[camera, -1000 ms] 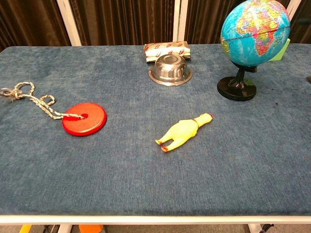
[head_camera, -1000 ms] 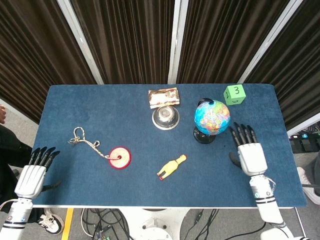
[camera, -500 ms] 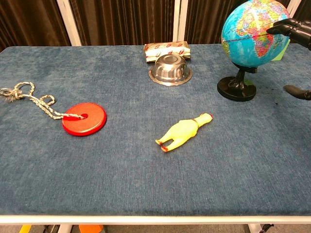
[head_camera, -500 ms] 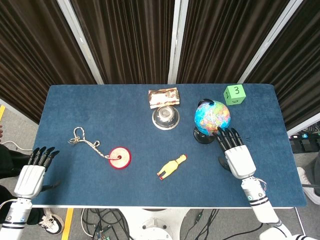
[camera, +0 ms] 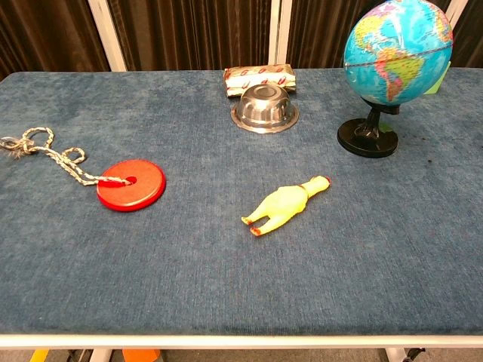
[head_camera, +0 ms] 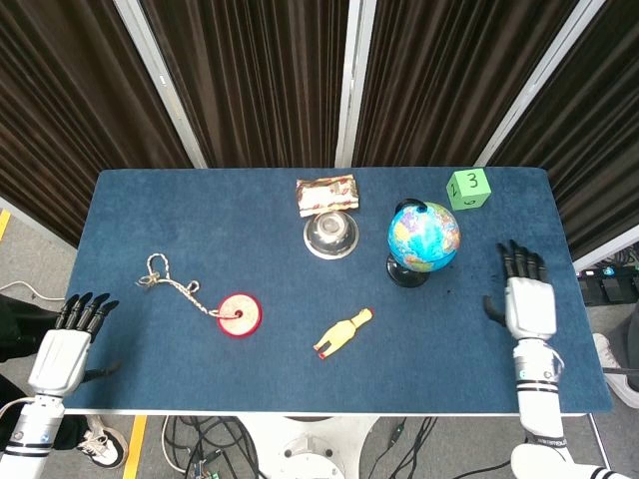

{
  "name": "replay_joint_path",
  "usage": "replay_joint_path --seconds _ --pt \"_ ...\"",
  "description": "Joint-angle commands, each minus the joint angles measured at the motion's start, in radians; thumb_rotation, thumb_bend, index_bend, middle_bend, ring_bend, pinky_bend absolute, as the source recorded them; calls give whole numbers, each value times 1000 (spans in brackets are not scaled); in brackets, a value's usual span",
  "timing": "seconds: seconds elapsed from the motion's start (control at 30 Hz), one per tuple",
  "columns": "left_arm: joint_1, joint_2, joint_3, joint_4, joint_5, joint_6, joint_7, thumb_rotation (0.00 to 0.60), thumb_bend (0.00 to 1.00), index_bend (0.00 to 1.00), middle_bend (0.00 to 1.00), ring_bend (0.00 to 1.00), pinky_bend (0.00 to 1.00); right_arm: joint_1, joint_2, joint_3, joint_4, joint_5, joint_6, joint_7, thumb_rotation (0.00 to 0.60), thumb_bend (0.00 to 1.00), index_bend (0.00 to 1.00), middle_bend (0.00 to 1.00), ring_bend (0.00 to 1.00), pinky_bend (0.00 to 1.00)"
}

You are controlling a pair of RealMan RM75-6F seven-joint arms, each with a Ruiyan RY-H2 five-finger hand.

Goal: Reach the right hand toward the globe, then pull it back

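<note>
Half a second on from contact at the globe, now well clear of it and still moving: right robot hand held palm-down over the counter near its right edge, fingers spread and straight, holding nothing. Showing nowhere in the chest view any more, where dark fingertips were crossing the globe's upper right a moment back. Standing upright on its black base, off to the left of the right robot hand and a little further from the robot, with bare blue cloth between the two. Displaying a different face in the chest view than before, so likely spinning or just spun by the brush of the fingers. Reading as both parts of the task being done or nearly so: reach made, retreat well along, perhaps only settling left.

Lying left of the right robot hand beyond the globe and keeping their places: steel bowl, wrapped packet, yellow rubber chicken, red disc on a rope. Sitting ahead of the right robot hand, green numbered cube. Hanging at the counter's near left corner, left robot hand, fingers extended, empty, unmoved.
</note>
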Motion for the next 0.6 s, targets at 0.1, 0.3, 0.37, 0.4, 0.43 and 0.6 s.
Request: replay_joint_path --seconds 0.1,0.3,0.37,0.4,0.43,0.6 --pt "-1 -2 1 -3 2 -1 6 600 0 135 79 17 53 -59 44 9 -32 -9 49 14 600 234 0 0 0 0" --pt "0 -1 -1 -12 3 5 12 600 0 135 79 17 53 -120 70 -143 34 -259 108 133 600 242 0 0 0 0" --pt "-1 0 -1 -15 5 5 13 600 0 135 79 17 53 -134 76 -205 83 -366 125 190 600 246 0 0 0 0" --pt "-1 0 -1 -17 6 6 14 600 0 135 79 17 53 -145 77 -242 119 -427 142 215 600 247 0 0 0 0" --pt "-1 1 -1 -19 7 6 15 600 0 135 79 17 53 -153 76 -265 143 -463 156 227 600 247 0 0 0 0" --pt "1 7 1 -26 8 8 17 600 0 135 79 17 53 -191 54 -321 214 -560 217 268 600 243 0 0 0 0"
